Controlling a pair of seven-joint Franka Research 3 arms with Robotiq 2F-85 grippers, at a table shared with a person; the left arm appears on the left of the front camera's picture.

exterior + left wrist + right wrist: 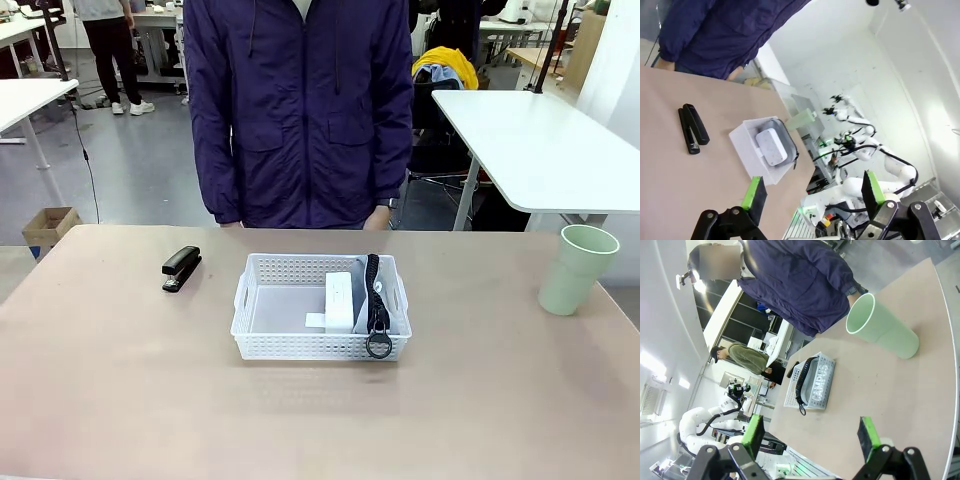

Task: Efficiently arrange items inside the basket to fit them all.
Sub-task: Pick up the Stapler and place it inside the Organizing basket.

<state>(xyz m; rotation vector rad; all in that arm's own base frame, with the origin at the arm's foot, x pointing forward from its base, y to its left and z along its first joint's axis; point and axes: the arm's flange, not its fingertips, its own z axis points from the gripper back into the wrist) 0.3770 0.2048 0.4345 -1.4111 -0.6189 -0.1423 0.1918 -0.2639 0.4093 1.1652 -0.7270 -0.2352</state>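
**Basket partly packed, stapler and cup outside**

Basket (300, 346) sits mid-table, just in front of the person (300, 110) standing at the far side. Inside it, the grey "CAMPUS" pouch (821, 384) stands along the right wall. Its black strap (372, 285) runs near to far, and its ring (379, 346) hangs at the near rim. The small white box (339, 300) lies just left of the pouch. The black stapler (181, 268) lies on the table (120, 380) left of the basket, apart from it. The pale green cup (578, 268) stands upright, well apart at the right edge. The left gripper (812, 187) and right gripper (811, 427) are both spread wide, holding nothing, well away from the basket.
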